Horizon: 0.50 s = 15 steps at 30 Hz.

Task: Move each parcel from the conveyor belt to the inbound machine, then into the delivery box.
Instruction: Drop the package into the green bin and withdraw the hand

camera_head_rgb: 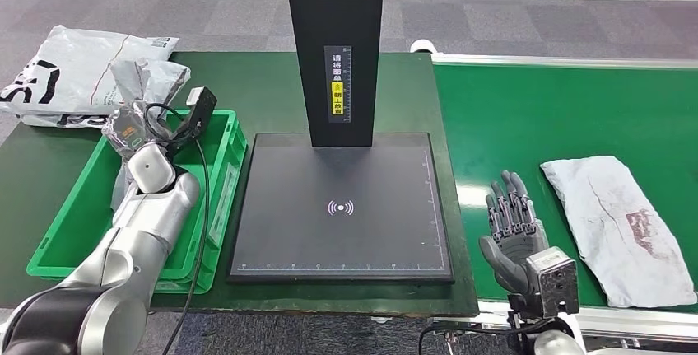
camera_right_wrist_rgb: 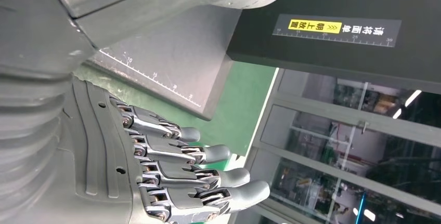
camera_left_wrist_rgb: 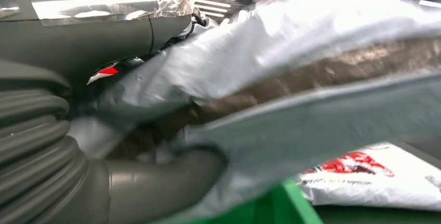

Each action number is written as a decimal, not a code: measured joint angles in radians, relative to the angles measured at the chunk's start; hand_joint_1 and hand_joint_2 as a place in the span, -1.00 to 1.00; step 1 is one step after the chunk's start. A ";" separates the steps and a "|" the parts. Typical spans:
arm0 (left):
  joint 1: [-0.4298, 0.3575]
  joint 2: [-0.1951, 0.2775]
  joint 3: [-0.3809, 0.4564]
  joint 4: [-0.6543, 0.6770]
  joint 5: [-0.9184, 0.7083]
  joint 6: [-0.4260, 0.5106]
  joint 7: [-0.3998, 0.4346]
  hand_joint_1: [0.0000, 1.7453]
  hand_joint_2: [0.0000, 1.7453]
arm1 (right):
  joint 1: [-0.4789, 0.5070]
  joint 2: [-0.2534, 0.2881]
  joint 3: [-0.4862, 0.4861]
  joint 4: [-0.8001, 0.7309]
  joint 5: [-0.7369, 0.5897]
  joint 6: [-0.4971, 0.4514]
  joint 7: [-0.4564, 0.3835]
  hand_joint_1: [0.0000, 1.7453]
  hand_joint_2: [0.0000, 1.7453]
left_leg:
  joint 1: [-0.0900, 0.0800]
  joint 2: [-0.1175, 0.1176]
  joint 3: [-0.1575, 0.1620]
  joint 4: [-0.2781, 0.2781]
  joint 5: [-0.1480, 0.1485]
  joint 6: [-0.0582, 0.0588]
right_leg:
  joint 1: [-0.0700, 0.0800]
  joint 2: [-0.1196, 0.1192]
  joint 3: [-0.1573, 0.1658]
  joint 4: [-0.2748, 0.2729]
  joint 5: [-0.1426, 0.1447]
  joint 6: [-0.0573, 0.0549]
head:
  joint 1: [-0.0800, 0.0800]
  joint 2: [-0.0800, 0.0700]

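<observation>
Parcel (camera_head_rgb: 132, 91) seemed gripped by your left hand (camera_head_rgb: 136, 128) over the green box (camera_head_rgb: 216, 207); release low, right hand (camera_head_rgb: 512, 227) spread empty.

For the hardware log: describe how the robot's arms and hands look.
Both arms are smooth silver shells; the left arm has a black elbow section and a black cable running alongside. The right hand has dark grey jointed fingers with metal links, a ribbed grey cover and a boxy grey wrist camera.
</observation>
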 joint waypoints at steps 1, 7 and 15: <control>0.000 0.002 -0.001 0.006 0.000 0.000 0.004 -1.00 1.00 | -0.002 0.000 0.000 0.003 0.000 0.000 0.000 -1.00 1.00 | 0.000 0.000 0.000 0.000 0.000 0.000 | 0.000 0.000 0.000 0.000 0.000 0.000 | 0.000 0.000; 0.000 0.013 -0.002 0.020 -0.001 0.000 0.023 -1.00 1.00 | -0.017 -0.002 -0.001 0.027 0.004 -0.003 -0.002 -1.00 1.00 | 0.000 0.000 0.000 0.000 0.000 0.000 | 0.000 0.000 0.000 0.000 0.000 0.000 | 0.000 0.000; 0.000 0.019 -0.002 0.019 -0.002 0.003 0.029 -1.00 1.00 | -0.028 -0.004 -0.001 0.050 0.010 -0.006 -0.003 -1.00 1.00 | 0.001 0.000 0.000 0.000 0.000 0.000 | 0.001 0.000 0.000 0.000 0.000 0.000 | 0.000 0.000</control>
